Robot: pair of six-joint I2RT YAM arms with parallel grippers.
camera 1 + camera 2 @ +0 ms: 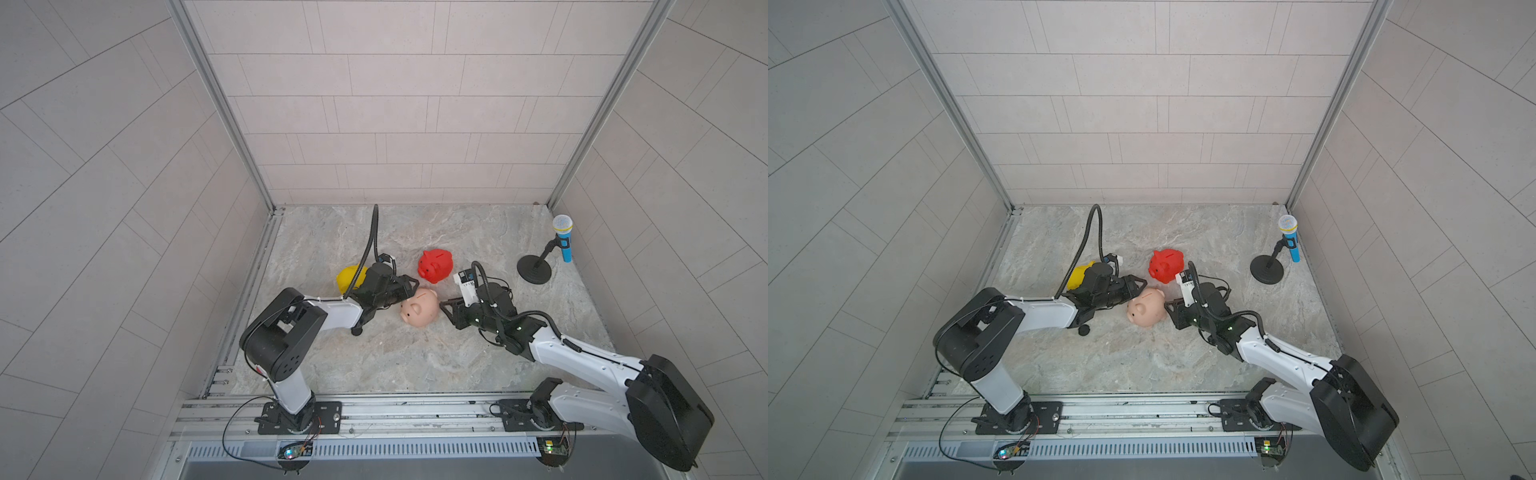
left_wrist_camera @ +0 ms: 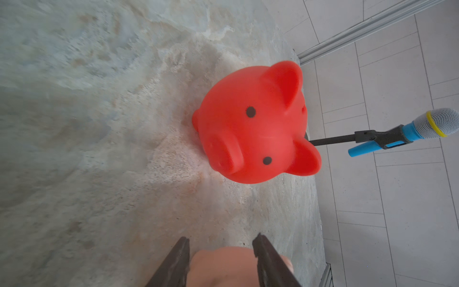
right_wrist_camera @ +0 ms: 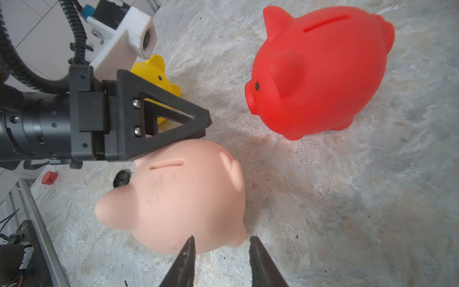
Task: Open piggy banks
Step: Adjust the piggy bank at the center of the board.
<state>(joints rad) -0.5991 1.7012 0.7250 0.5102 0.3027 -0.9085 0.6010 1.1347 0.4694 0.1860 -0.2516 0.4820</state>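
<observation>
Two sets of fingers meet at the pale pink pig [image 1: 419, 309], which seems to rest on the bench [image 1: 415, 365] between them with its coin slot facing up. The left fingers [image 2: 178, 261] are clamped on its body up by the slot, and pink plastic fills the gap between them. The right fingers [image 3: 183, 263] stand apart at the opposite flank, tips just at the skin, gripping nothing I can see.

The belly plug is hidden underneath, so I'd say the job in hand is to tip this pig until its belly faces the right fingers. The body is round and smooth, so the clamp should stay firm and the roll should go slowly, or the pig may squirt out. The right fingers should wait until the plug shows, then pinch its rim squarely and pull straight.

The red pig [image 1: 435, 265] stands just beyond the pink one, close enough that a careless roll could knock it. A loose black plug [image 1: 356, 331] lies near the pink pig on the left arm's side, so one bank looks already opened. The yellow pig [image 1: 347, 277] sits past the left wrist, and the toy microphone [image 1: 563, 237] is well apart on the right arm's side.
</observation>
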